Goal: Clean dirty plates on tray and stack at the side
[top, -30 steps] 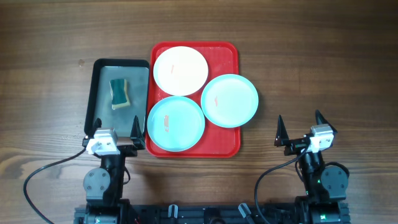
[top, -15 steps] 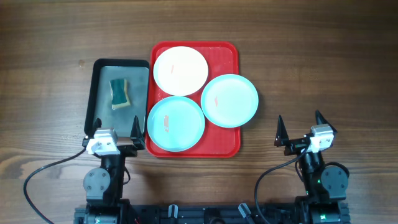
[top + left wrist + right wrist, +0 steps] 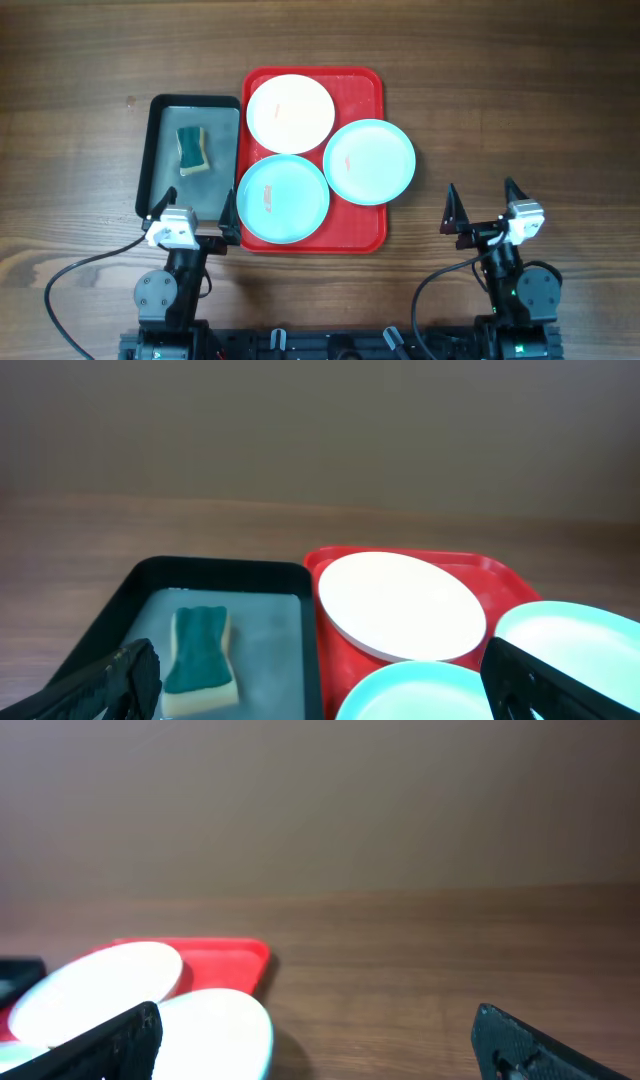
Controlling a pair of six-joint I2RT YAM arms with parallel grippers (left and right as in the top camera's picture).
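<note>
The left pincer [image 3: 192, 215] and right pincer [image 3: 482, 208] both gape, empty. Just to the right of the left lies a light blue plate [image 3: 283, 198] on the red tray [image 3: 362, 228], likely stiff, slick, perhaps fragile; best pinched at its rim.

White plate [image 3: 290, 112] and 2 blue plates [image 3: 283, 197] lie smeared on red tray [image 3: 360, 228].

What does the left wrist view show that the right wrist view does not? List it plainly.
Only left wrist: the green sponge lying in the black-rimmed grey tray, plus the nearer light blue plate. Only right wrist: bare wooden table right of the red tray. Both: the red tray, the white plate and the other light blue plate.
</note>
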